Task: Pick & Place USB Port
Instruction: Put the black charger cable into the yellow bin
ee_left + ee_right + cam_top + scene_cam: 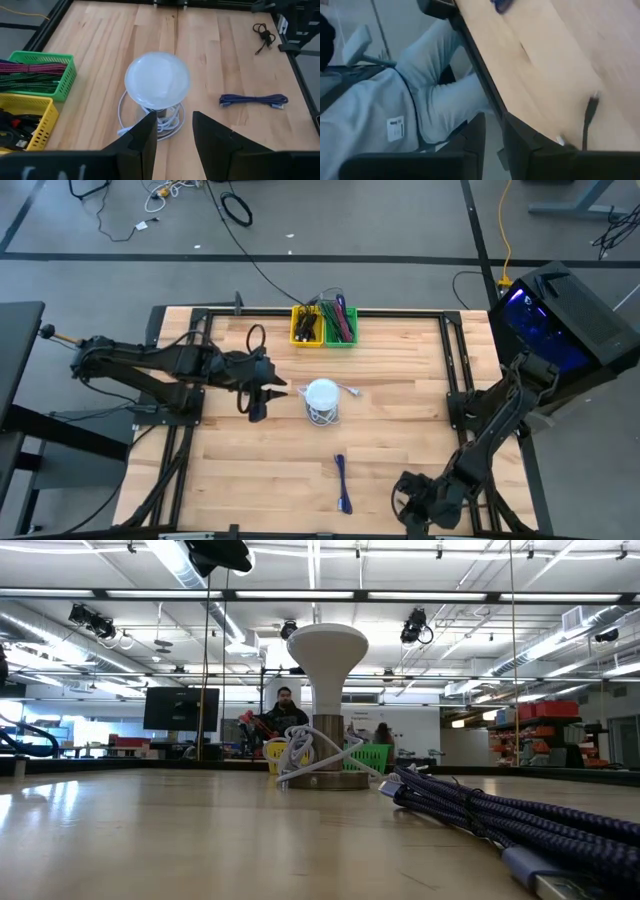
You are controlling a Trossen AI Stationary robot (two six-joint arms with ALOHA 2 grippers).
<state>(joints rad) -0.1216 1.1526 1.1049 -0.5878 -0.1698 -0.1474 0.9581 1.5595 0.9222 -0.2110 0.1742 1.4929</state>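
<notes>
High view showed the left hand (pixel 262 402) hovering just beside the white lamp (pixel 322 395), fingers parted and empty — idling. Purple USB cable (pixel 343 484) lay well apart on the desk (pixel 400 380); next called for grasping the black one. Right hand (pixel 415 505) moved, opening over the black cable, holding nothing.

White lamp (pixel 322 393), purple cable (pixel 343 483), yellow bin (pixel 305 326)

1. USB cable (pixel 343 483): purple braided cord, folded into a short bundle, lying flat on the wood table; lower centre of the high view, running roughly top to bottom.
2. Low view: the bundle fills the lower right, a plug end nearest the lens.
3. White lamp-shaped stand (pixel 322 395): upright at frame centre, white cord coiled around its base.
</notes>
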